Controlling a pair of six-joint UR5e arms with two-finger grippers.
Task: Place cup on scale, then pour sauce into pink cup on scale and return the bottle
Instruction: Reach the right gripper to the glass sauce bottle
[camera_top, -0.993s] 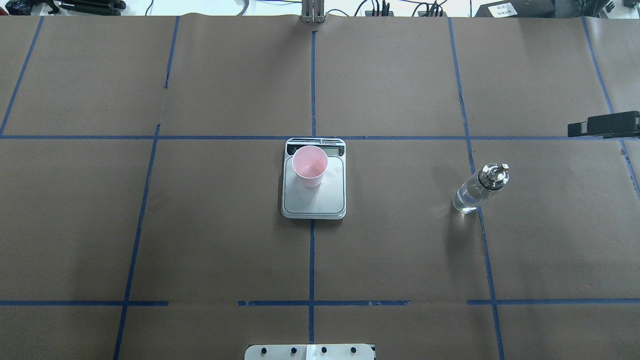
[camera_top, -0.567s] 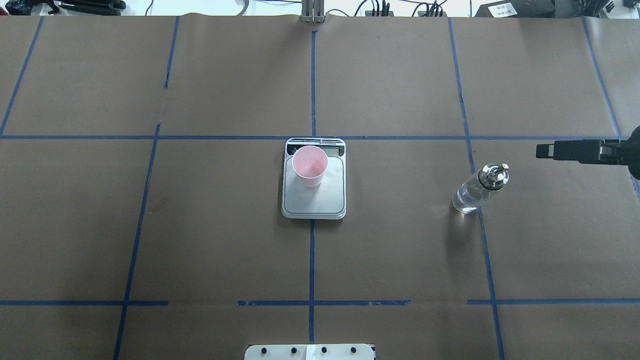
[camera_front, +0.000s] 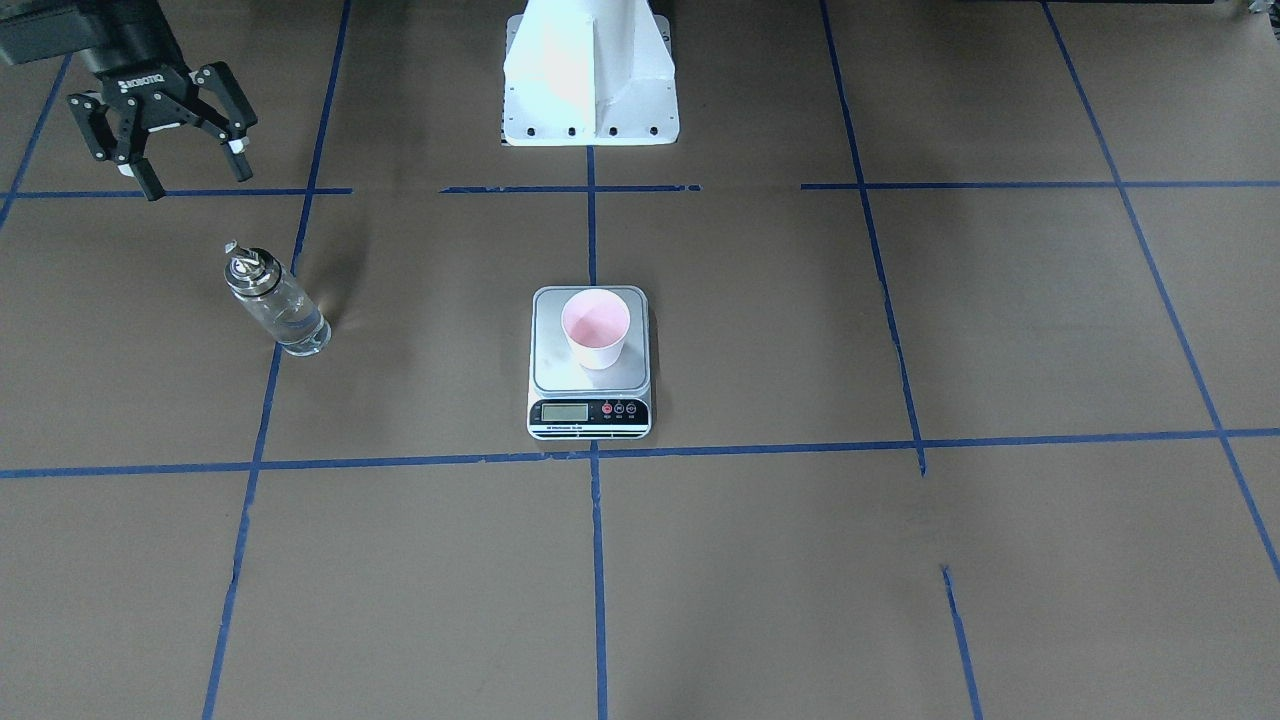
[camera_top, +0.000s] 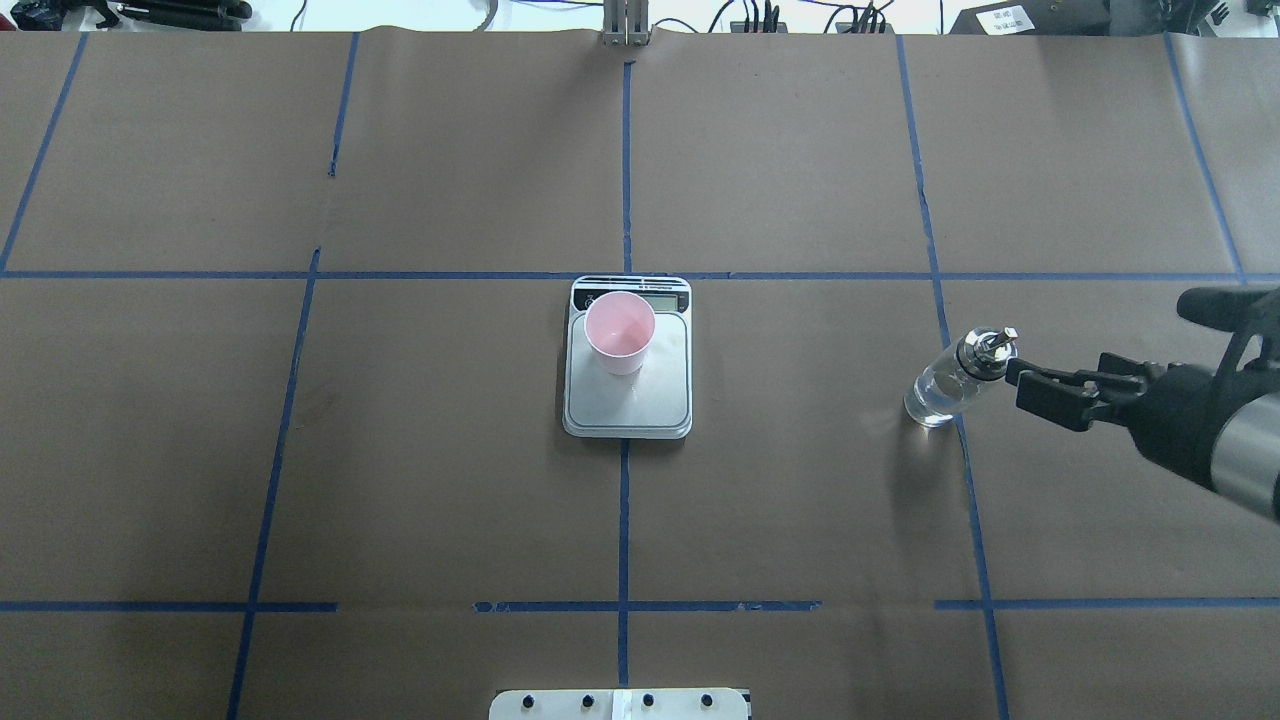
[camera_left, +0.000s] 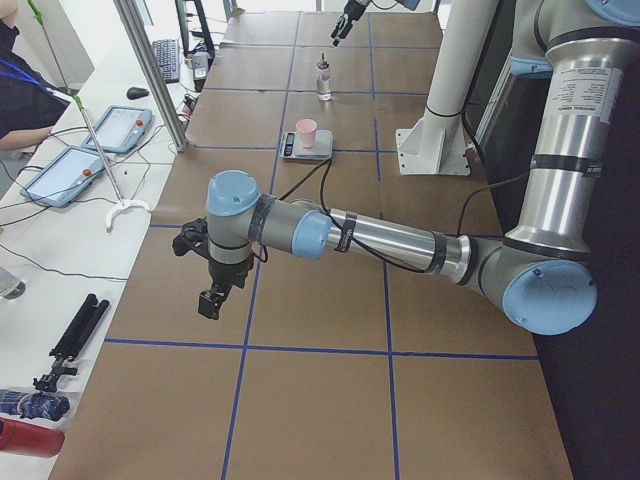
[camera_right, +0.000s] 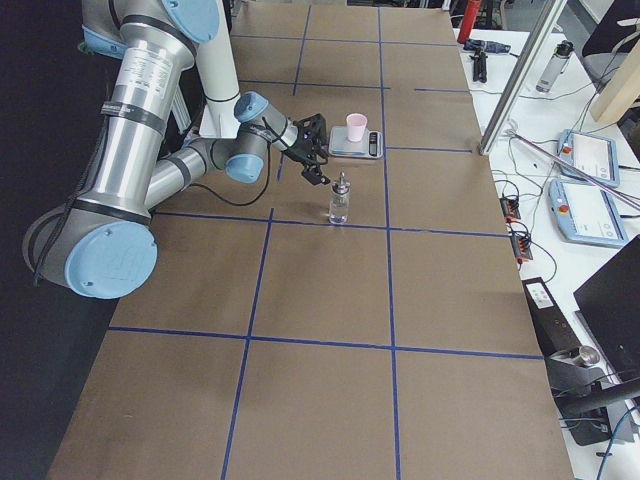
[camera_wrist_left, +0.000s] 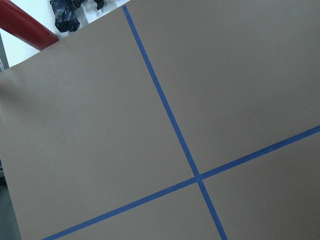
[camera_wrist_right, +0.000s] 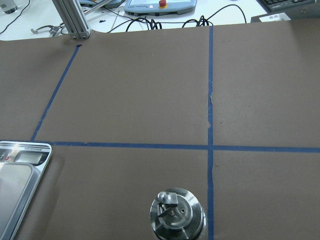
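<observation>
A brown paper-covered table (camera_top: 800, 500) crossed by blue tape lines (camera_top: 624, 160) is filling the overhead view. At its centre the scale (camera_top: 627, 405) is lying flat, its black display strip facing 12 o'clock. The pink cup (camera_top: 620, 333) is standing upright on the steel platform, toward the 12 o'clock end, just beside the display strip. Well apart from the scale, at its 3 o'clock, the glass bottle (camera_top: 945, 385) is standing upright on a blue tape line, its metal spout cap (camera_top: 986, 350) on top. The clear sauce (camera_top: 930, 402) is showing through the glass. The right gripper (camera_front: 197, 180) is reaching in from the 3 o'clock edge and hovering near the bottle's cap without touching it. Its 2 fingers are spread wide with nothing between them. The right wrist camera is looking down on the cap, with a corner of the scale at 9 o'clock. The left gripper (camera_left: 210, 298) is hanging over bare paper far from the scale. It is showing only in the left side view, so whether its fingers are spread or pressed together cannot be told.
</observation>
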